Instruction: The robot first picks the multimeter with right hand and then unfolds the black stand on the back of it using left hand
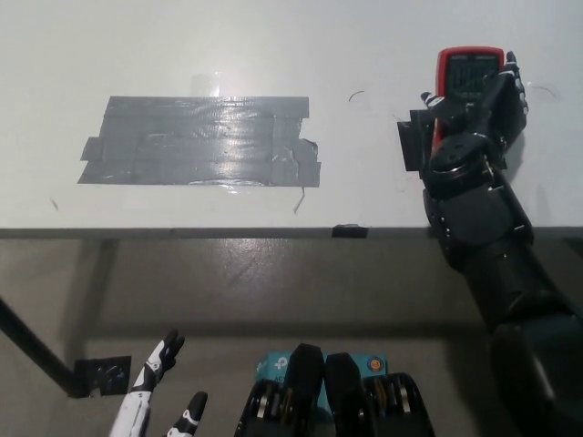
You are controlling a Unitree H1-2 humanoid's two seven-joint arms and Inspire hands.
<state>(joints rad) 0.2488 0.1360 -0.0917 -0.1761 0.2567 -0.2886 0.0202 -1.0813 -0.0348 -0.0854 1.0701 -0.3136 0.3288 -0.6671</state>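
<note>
The multimeter (pixel 470 71) is red-cased with a dark display, and its top end stands out above my black right hand (pixel 474 123) at the table's right side. My right hand wraps the meter's lower body, fingers on its right edge and thumb on its left, so it is shut on it. The meter's back and its black stand are hidden. My white left hand (pixel 153 405) rests low at the lower left, below the table edge, with its fingers apart and holding nothing.
A large patch of grey tape (pixel 200 141) lies on the white table (pixel 301 45) to the left of centre. A black square of tape (pixel 408 144) sits just left of my right hand. The table's front edge (pixel 182 232) runs across the middle.
</note>
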